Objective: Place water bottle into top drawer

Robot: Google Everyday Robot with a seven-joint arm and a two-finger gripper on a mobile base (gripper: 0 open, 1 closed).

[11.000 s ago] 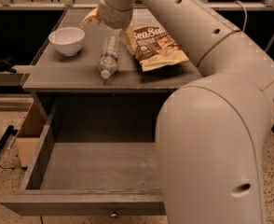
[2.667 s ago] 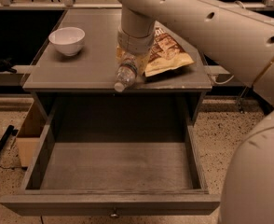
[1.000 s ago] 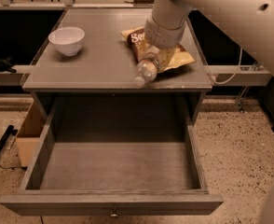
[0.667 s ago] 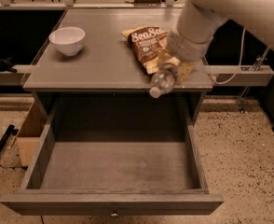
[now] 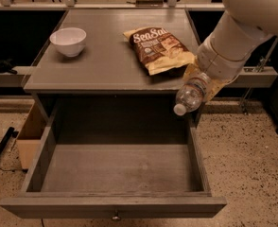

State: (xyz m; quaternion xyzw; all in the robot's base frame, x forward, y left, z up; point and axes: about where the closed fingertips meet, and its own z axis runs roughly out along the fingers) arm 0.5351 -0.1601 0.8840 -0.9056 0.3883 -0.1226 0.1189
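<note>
The water bottle (image 5: pixel 192 93) hangs in the air at the table's (image 5: pixel 106 65) front right corner, above the right rear side of the open top drawer (image 5: pixel 115 167). It is tilted, with its white cap (image 5: pixel 179 109) pointing down and to the left. The gripper (image 5: pixel 201 81) is clamped on the bottle's lower body, its tan fingers (image 5: pixel 191 71) showing on either side of it.

The white arm (image 5: pixel 238 37) comes down from the upper right, and its wrist angles down and left toward the drawer. The arm's upper part is cut off by the picture's edge, and the bottle's base is hidden inside the grip.

The drawer's front panel carries a small knob (image 5: pixel 115 216). On the table lie a snack bag (image 5: pixel 159 48) and a white bowl (image 5: pixel 68 40). A cardboard box (image 5: pixel 29 138) stands left of the drawer, partly hidden behind it.
</note>
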